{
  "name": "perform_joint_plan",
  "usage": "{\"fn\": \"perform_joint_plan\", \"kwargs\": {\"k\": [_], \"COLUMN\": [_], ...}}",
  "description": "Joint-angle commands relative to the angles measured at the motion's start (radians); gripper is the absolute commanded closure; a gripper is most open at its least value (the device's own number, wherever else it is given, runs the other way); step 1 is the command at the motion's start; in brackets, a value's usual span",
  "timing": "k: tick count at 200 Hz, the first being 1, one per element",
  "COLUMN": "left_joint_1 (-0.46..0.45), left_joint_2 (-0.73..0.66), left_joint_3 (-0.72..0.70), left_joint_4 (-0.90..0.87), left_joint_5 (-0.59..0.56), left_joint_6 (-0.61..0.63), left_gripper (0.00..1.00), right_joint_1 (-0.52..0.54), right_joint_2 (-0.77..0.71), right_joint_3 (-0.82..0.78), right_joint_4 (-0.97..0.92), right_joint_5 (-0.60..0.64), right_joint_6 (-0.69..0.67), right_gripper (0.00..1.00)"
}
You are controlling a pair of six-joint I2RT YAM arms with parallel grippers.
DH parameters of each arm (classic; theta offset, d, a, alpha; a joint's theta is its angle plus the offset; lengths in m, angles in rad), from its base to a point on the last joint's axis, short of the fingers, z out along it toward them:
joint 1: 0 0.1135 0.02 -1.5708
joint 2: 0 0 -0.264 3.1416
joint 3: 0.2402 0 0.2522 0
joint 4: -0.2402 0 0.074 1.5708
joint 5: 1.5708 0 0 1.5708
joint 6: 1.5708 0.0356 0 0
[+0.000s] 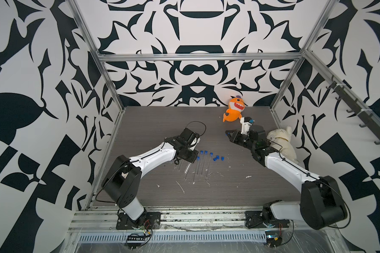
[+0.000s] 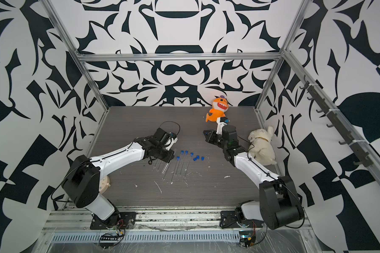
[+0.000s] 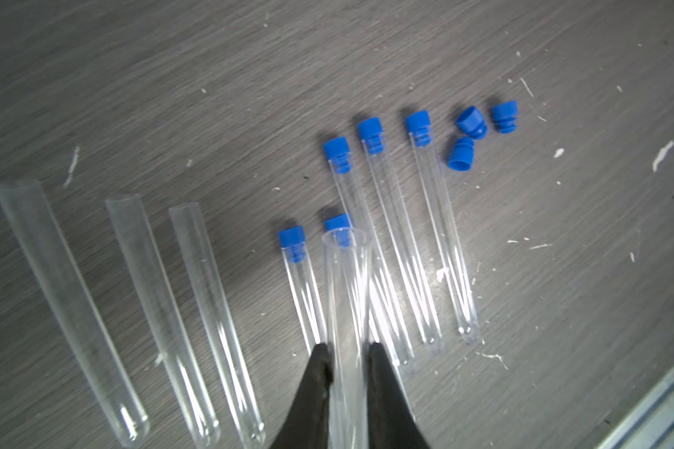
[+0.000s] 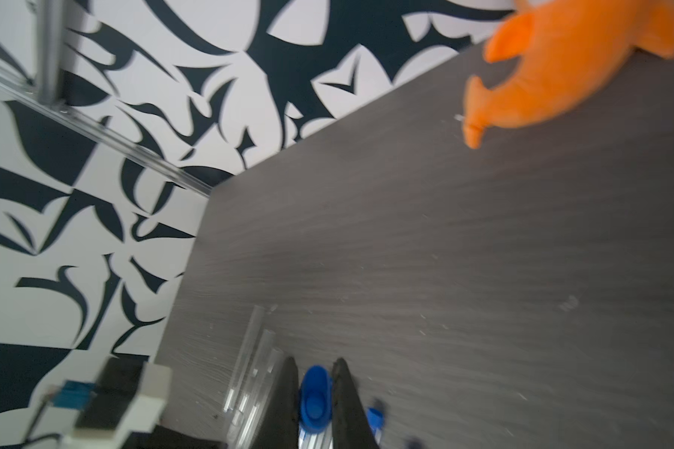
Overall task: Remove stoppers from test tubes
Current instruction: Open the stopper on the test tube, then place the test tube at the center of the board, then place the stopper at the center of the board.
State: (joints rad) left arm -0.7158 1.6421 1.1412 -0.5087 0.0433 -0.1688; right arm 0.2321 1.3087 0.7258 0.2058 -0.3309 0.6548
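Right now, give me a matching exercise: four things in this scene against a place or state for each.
Things:
1. left fingers
2. right fingers
3. three loose stoppers
4. orange plush

Places or states:
A. at the table's far edge
B. shut on an open test tube
C. lying on the table beside capped tubes
D. shut on a blue stopper

Pairs: 1-B, 2-D, 3-C, 4-A

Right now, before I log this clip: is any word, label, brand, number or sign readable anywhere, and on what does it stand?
No readable text in any view.
Test tubes and stoppers: no print visible.
Patterned walls: abstract shapes, not letters.
Circuit board at the near edge: any markings too small to read.
Orange plush and white plush: no legible tag.
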Motion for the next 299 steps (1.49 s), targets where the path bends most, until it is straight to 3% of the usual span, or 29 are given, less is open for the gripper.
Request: {"fn": "perform_joint_plan", "kwargs": {"k": [1, 51, 142, 171, 279, 299], "left_joint_1": [0.006, 0.015, 0.019, 0.021, 0.029, 0.029], "left_joint_2": [0.053, 0.120, 0.155, 0.178, 0.240, 0.245], "left_joint_3": [0.035, 0.098, 0.082, 0.081, 0.092, 0.090], "left_joint_4": [-0.046, -0.103, -0.088, -0.081, -0.073, -0.070], "left_joint_5": [-0.030, -0.127, -0.145, -0.147, -0.151, -0.142], "left_joint_6": [-0.015, -0.036, -0.043, -0.042, -0.045, -0.046], "left_gripper": [1.00, 1.00, 1.00, 1.00, 1.00, 0.95], "right_joint_1": [-0.034, -0.043, -0.042, -0.041, -0.035, -0.036], "right_joint_2": [-0.022, 0.086, 0.290, 0.291, 0.234, 0.211], "right_joint_3": [-0.061, -0.095, -0.075, -0.087, -0.116, -0.109], "right_joint_4": [-0.151, -0.175, -0.073, -0.066, -0.060, -0.072], "right_joint_5": [0.005, -0.025, -0.066, -0.058, -0.041, -0.039], "right_joint_6": [-0.047, -0.081, -0.059, -0.055, -0.032, -0.031], "right_gripper": [1.00, 1.00, 1.00, 1.00, 0.86, 0.84]}}
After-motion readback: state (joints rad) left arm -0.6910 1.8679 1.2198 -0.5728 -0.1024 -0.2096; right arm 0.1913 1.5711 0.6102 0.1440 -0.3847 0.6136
